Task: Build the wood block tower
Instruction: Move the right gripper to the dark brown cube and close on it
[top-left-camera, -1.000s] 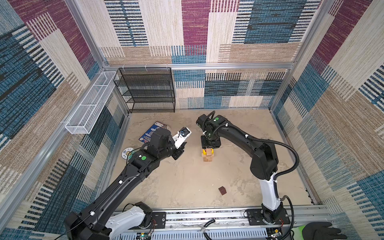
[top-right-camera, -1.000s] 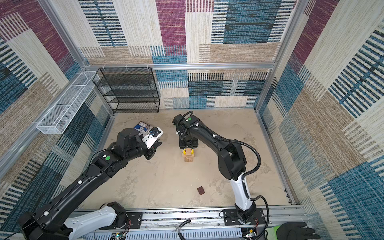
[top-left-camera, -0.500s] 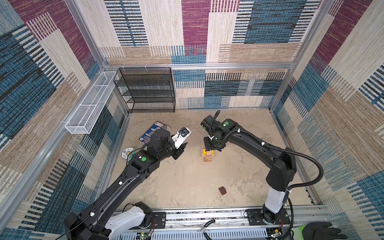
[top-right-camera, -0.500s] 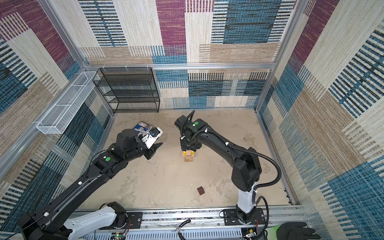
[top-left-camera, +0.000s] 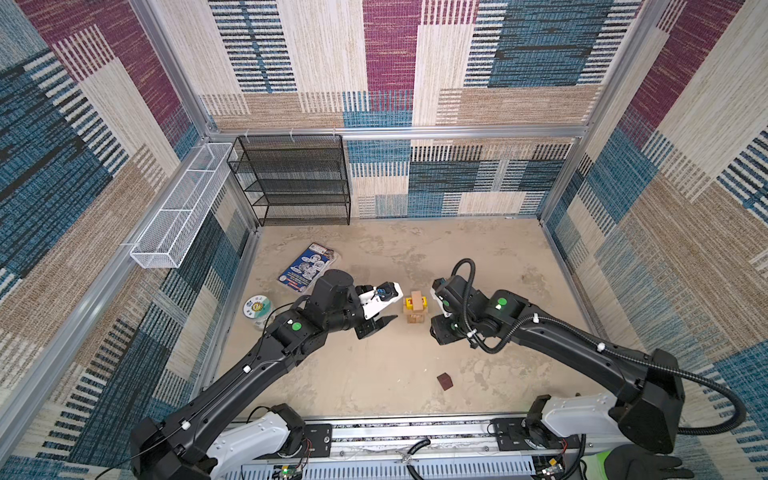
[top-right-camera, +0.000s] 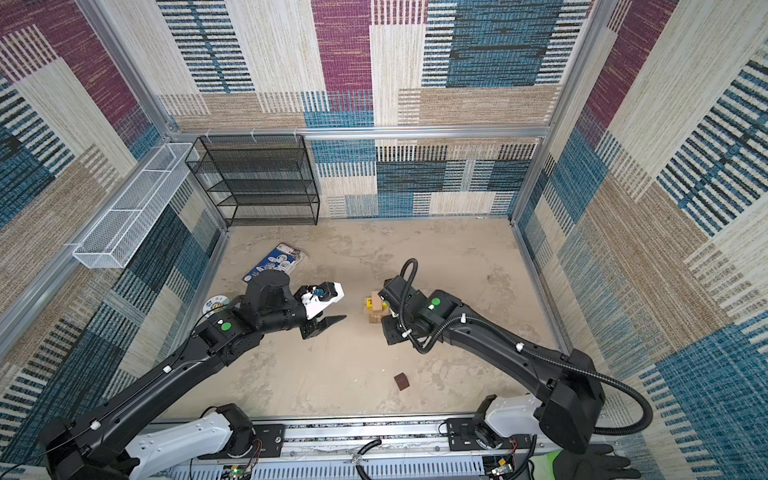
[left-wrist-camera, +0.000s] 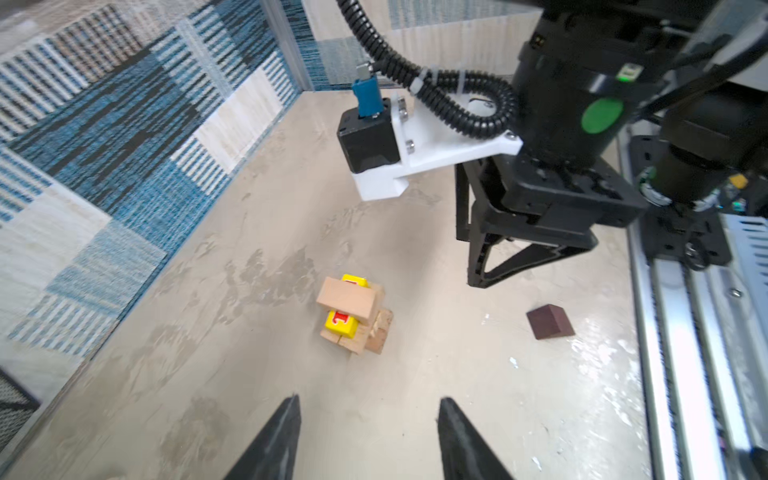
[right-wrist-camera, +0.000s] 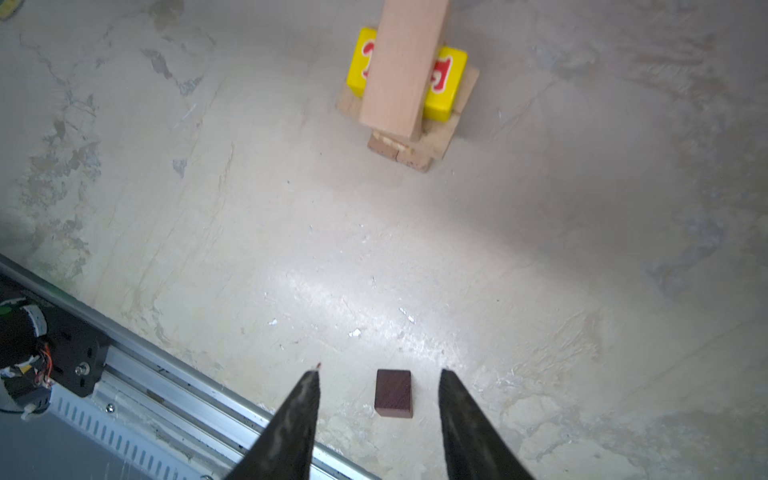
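In both top views I see the tower centre-frame, a pale bar topping its yellow cubes. The dark brown cube lies loose below it, unplaced. Left gripper and right gripper hang parted, empty.

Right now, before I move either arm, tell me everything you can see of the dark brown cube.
The dark brown cube is a small, boxy, dark reddish-brown block, matte, looking like stained wood with faint grain in the right wrist view. It rests flat on the beige tabletop, alone, well apart from the block stack and nearer the front rail. Only the tabletop touches it.
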